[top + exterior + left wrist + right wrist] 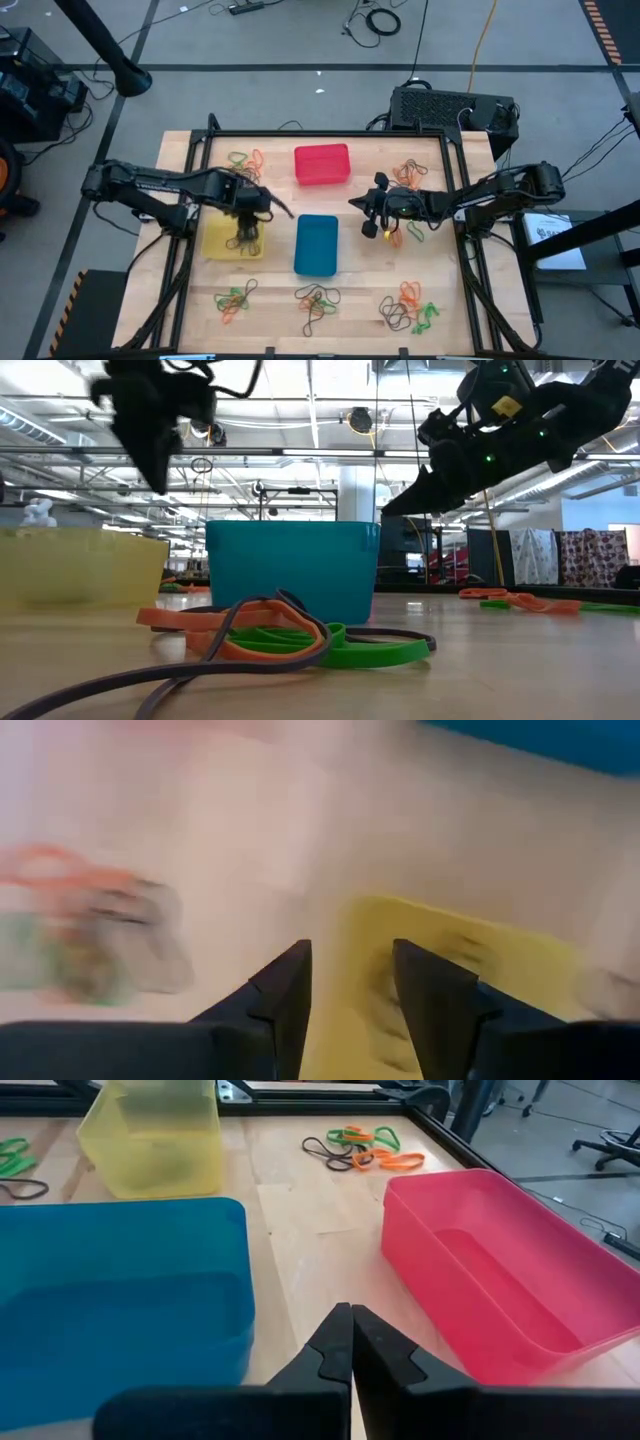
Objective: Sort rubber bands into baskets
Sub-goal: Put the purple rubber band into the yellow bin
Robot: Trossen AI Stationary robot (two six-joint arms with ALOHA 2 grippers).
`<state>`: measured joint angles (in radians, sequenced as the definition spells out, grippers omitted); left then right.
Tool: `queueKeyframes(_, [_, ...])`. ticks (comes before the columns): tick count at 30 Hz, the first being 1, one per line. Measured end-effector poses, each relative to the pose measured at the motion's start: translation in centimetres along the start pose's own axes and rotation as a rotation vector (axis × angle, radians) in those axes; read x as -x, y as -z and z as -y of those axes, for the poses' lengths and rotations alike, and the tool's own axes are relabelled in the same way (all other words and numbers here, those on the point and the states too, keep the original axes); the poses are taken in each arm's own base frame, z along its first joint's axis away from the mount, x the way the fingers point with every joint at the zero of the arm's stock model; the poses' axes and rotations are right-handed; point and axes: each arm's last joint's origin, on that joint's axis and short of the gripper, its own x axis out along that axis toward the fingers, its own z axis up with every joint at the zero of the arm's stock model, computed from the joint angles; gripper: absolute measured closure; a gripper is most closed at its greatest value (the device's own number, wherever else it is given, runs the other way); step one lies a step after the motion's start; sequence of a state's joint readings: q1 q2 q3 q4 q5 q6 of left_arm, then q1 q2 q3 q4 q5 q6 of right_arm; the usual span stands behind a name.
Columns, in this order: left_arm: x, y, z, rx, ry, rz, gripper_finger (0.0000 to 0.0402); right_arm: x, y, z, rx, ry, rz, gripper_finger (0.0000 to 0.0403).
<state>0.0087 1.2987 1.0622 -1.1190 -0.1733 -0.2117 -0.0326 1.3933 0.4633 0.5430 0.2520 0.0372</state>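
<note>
Your left gripper (246, 214) hangs over the yellow basket (215, 244), fingers a little apart and nothing between them in the left wrist view; dark bands (243, 240) already lie in the basket under it. For its next pick the nearest loose ones are the pile (245, 160) at the table's far side, just beyond the gripper — orange and green with a dark loop, strung out roughly across the table. Your right gripper (362, 203) is pinched shut and empty, poised between the red basket (322, 164) and the blue basket (316, 244); its nearest bands (408, 176) lie just behind it, toward the right arm's own side. The high view alone shows all the piles. The right wrist view shows red and blue bare inside — the low view cannot see into any basket.
</note>
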Motion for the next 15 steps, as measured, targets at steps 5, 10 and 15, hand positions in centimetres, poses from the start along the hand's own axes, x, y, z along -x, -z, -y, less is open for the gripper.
queueKeyframes(5, [-1.4, -1.0, -4.7, 0.068, -0.056, -0.009, 0.0252, 0.0, 0.0, 0.0, -0.003, 0.0, 0.003, 0.0403])
queueKeyframes(10, [-3.5, -0.9, -10.4, 0.187, -0.073, -0.09, 0.0252, 0.0, -0.1, -0.2, 0.011, -0.05, 0.006, 0.0403])
queueKeyframes(15, [-6.4, -0.5, -13.1, 0.233, 0.08, -0.139, 0.0252, 0.0, 0.0, -0.2, 0.026, -0.05, -0.003, 0.0403])
